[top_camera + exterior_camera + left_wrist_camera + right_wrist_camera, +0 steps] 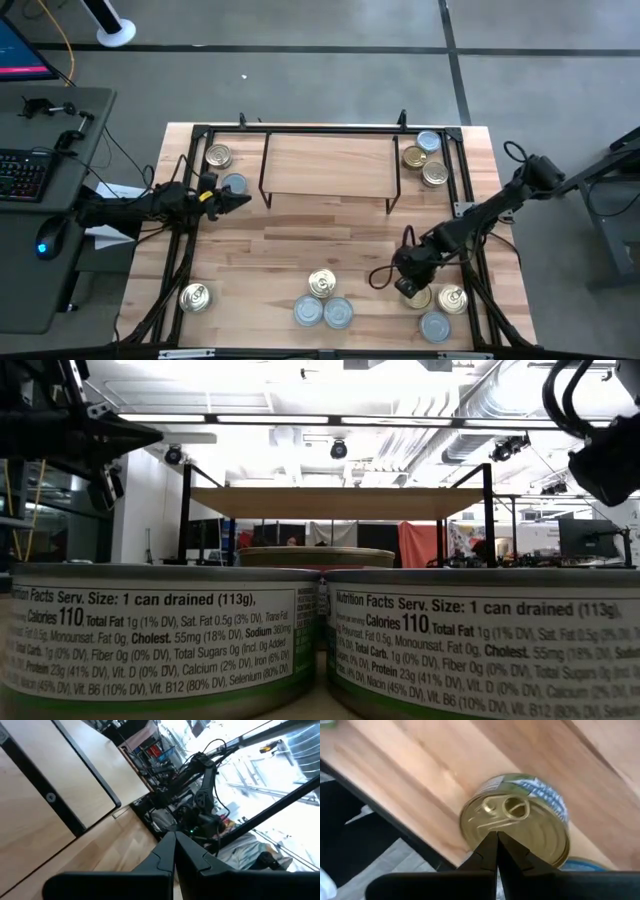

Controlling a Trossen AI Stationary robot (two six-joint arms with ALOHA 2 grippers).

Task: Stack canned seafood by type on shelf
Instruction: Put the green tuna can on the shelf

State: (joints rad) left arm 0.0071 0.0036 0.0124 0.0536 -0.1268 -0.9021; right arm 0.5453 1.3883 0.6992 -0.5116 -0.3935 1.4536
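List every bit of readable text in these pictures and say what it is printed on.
Left front can: "Facts Serv. Size: 1 can drained (113g)", "Calories 110", "Total Fat 1g (1% DV)", "Cholest. 55mg (18% DV)".
Right front can: "Nutrition Facts Serv. Size: 1 can drained (113g)", "Calories 110", "Protein 23g".
Gold can under the right gripper: side label too blurred.
Elsewhere: nothing legible.

The light-wood table [300,255] is carrying the shelf [330,165], which is standing near the far edge on thin black legs with its board bare. Lying directly on the table: a gold tin [218,155] and a pale blue tin [234,184] just left of the shelf, and three tins [424,157] clustered just right of it. Along the near edge, one gold tin [195,297] is sitting alone at left, three tins [323,300] are grouping at centre, and more tins [443,308] are sitting at right.
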